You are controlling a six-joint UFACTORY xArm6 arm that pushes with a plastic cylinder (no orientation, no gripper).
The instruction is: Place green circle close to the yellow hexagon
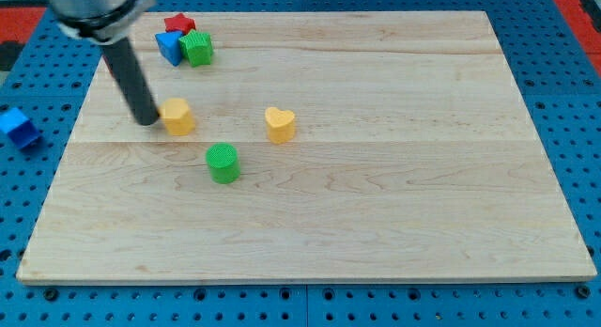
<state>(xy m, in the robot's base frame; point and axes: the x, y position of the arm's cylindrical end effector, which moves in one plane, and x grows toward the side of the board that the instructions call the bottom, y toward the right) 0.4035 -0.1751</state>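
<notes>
Pale wooden board (376, 224) on blue pegboard (563, 7).

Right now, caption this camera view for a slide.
My tip beside the yellow hexagon, green circle nearby.

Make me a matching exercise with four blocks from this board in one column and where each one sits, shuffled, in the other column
Blocks:
1. green circle
2. yellow hexagon
3. yellow heart
4. red star

Places:
A. view's top, in the cluster with the blue block and the green block
B. right beside my tip
C. nearest the view's bottom
D. furthest toward the view's right

Pairs: 1-C, 2-B, 3-D, 4-A
</notes>
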